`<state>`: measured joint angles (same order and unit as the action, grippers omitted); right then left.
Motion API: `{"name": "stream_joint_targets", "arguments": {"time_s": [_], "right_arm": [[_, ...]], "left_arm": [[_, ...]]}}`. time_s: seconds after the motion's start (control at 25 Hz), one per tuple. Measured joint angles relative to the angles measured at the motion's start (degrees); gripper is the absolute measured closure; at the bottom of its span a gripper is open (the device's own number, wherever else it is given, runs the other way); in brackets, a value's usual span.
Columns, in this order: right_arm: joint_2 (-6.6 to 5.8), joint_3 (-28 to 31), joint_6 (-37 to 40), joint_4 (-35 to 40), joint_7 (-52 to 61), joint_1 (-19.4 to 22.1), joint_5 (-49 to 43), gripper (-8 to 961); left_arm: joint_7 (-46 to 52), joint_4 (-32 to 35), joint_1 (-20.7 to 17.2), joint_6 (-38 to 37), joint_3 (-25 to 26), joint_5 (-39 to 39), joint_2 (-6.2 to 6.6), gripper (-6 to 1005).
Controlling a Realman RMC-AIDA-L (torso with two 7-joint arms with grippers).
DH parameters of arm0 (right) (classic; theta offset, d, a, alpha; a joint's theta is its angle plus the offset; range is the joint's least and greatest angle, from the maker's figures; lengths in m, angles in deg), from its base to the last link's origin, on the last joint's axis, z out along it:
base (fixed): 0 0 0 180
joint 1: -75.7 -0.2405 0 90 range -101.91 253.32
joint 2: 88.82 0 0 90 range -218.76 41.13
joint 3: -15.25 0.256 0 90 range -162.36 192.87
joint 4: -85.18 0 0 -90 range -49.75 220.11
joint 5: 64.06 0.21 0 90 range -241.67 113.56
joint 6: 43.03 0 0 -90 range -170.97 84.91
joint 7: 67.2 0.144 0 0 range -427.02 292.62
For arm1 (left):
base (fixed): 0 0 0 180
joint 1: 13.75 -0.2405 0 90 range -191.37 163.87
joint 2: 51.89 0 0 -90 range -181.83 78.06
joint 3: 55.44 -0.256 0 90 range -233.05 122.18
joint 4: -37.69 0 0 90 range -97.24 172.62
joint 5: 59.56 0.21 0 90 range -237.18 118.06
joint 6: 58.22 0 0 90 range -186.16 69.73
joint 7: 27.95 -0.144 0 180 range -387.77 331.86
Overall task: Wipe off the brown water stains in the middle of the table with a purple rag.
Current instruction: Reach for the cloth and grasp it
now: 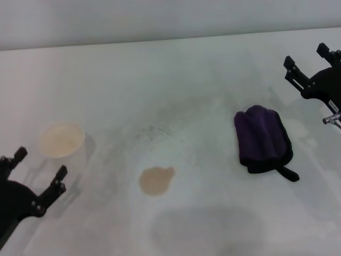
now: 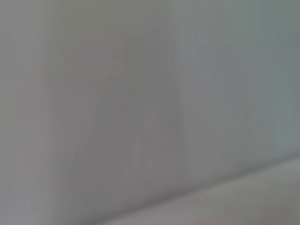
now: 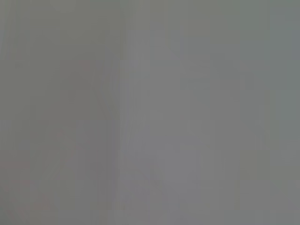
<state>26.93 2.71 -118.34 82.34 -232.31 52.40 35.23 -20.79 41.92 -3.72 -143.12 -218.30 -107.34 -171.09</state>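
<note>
The brown water stain (image 1: 156, 180) is a small tan puddle on the white table (image 1: 176, 85), near the front middle. The purple rag (image 1: 262, 138) lies folded to its right, with its black loop tail pointing to the front right. My right gripper (image 1: 306, 58) is open and empty at the right edge, behind and to the right of the rag. My left gripper (image 1: 40, 164) is open and empty at the front left, well left of the stain. The right wrist view shows only blank grey; the left also shows a slanting edge and a pale strip at the lower right.
A white paper cup (image 1: 62, 143) holding tan liquid stands at the left, just behind my left gripper. A faint grey speckled smudge (image 1: 152, 131) lies behind the stain. The table's back edge runs along the top.
</note>
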Motion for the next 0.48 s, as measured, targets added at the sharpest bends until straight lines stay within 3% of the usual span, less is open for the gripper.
{"name": "stream_joint_targets", "arguments": {"time_s": [0.48], "right_arm": [[-0.31,-0.1,-3.03,0.4,5.03,1.3,-0.08,99]], "left_arm": [[-0.96,0.15,0.55,-7.07,0.0,-11.34,0.35,106]]}}
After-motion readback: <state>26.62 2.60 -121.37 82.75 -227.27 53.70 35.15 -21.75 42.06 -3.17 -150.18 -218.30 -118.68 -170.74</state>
